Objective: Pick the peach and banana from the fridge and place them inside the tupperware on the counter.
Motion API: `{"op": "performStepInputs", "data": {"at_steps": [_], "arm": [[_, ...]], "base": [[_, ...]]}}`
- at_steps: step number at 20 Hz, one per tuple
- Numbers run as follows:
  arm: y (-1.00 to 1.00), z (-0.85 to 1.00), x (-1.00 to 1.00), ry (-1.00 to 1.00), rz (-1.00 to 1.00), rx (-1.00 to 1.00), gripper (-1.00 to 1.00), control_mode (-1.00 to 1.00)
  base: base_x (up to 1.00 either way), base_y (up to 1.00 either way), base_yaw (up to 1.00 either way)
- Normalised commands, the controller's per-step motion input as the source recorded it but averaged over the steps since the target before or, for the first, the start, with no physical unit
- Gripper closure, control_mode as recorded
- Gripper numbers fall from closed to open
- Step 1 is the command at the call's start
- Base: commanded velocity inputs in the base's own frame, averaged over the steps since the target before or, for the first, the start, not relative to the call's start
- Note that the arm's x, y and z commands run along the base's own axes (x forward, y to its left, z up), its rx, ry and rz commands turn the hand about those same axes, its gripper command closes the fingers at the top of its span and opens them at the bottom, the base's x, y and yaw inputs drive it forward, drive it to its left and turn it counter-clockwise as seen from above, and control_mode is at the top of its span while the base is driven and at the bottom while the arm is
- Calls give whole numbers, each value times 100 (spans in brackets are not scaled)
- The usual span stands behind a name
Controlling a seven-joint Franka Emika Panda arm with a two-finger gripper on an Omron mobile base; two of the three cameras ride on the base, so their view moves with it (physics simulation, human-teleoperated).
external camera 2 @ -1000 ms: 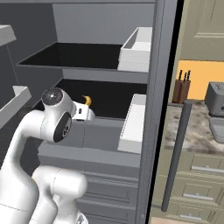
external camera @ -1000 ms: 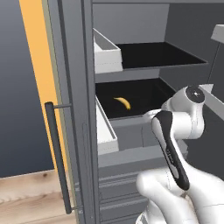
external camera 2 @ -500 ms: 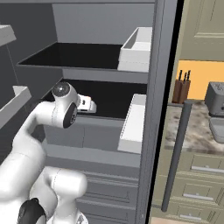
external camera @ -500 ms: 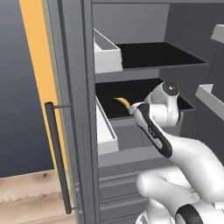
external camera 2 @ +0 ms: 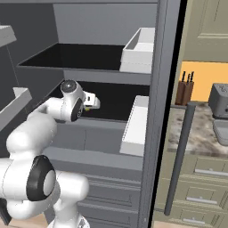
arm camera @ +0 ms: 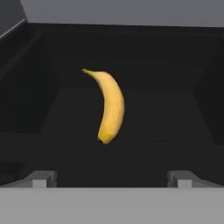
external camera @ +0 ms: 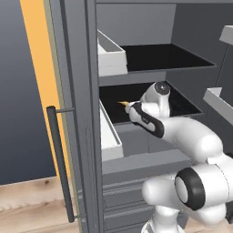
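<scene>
Banana (arm camera: 109,106) lies whole on the fridge's (external camera: 150,57) black middle shelf (arm camera: 131,118) in my hand view; base views hide most of it. Tool (arm camera: 112,178) spread wide, holding nothing.

An orange wall (external camera: 34,50) stands left of the tall grey cabinet, with a dark wall (external camera: 18,113) further left. Below it is a light wood floor (external camera: 27,205). To the right of that cabinet are beige-green drawers (external camera 2: 200,187), a brown knife block (external camera 2: 183,91), and what may be a grey toaster (external camera 2: 219,99).
</scene>
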Motion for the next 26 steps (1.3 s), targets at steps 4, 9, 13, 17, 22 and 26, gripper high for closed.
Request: {"op": "performStepInputs", "data": {"at_steps": [4, 9, 13, 17, 22, 26], "arm": [[11, -21, 67, 0, 0, 0, -100, -100], [3, -19, 63, 0, 0, 0, -100, -100], [0, -25, 51, 0, 0, 0, -100, -100], [2, -44, 24, 0, 0, -1, 100, -100], [10, -54, 19, 2, 0, -3, 100, -100], [1, -39, -46, 4, -1, -1, 100, -100]], "base": [[0, 0, 0], [0, 0, 0], [0, 0, 0], [0, 0, 0], [0, 0, 0], [0, 0, 0]]}}
